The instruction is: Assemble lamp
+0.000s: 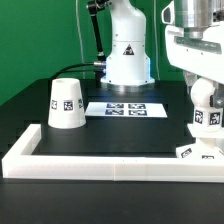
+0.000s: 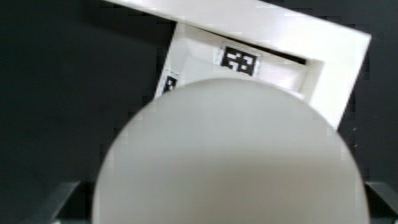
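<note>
Exterior: surface [image 1: 110,135] is seen from slightly above, mid-range, across the bar frame [image 1: 100,160] toward the bulb [image 2: 214,150]. Wrist: bulb is filmed point-blank from above it. Bulb, base [image 2: 240,62] and frame are shared.

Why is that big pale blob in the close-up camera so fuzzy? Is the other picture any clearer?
Wrist view: the bulb sits so near the lens that it blurs into a soft grey-white shape, while the base behind looks sharper. Exterior view: evenly lit and clearer, the shade crisp-edged against the dark table.
</note>
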Controlling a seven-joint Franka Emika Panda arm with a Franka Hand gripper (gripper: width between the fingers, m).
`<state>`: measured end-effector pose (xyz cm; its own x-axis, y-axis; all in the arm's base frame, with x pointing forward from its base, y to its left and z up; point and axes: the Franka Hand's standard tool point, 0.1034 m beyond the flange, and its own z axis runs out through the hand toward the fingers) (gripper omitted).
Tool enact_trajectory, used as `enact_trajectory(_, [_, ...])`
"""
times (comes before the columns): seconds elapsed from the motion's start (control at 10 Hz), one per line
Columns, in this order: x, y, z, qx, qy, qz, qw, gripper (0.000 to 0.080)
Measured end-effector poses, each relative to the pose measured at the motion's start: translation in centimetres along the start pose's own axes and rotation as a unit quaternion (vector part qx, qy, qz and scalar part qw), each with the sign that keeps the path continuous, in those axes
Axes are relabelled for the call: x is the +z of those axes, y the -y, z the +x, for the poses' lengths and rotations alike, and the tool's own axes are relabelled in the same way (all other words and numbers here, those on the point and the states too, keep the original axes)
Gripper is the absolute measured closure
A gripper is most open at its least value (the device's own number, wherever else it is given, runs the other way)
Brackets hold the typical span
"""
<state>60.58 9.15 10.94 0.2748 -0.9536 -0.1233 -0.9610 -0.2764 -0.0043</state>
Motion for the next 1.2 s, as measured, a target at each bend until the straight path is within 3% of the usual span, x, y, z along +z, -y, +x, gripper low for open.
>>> enact_trajectory(0.2, [0.1,0.1,-0.4,0.014,0.003,0.0,1.0,0.0216])
enact_trajectory(0.3, [0.1,0.1,-0.4,0.001,0.002,0.0,1.0,0.0124])
enact_trajectory(0.6, [0.0,0.2,-1.0,-0.076,0.003,-0.002,0.997,0.0101])
enact_trajectory(0.9, [0.0,0.4,-1.7,-0.246,-0.001,-0.004,0.969,0.01])
enact_trajectory(1.2, [0.0,0.3,-1.6,-0.341,0.001,-0.006,0.94,0.01])
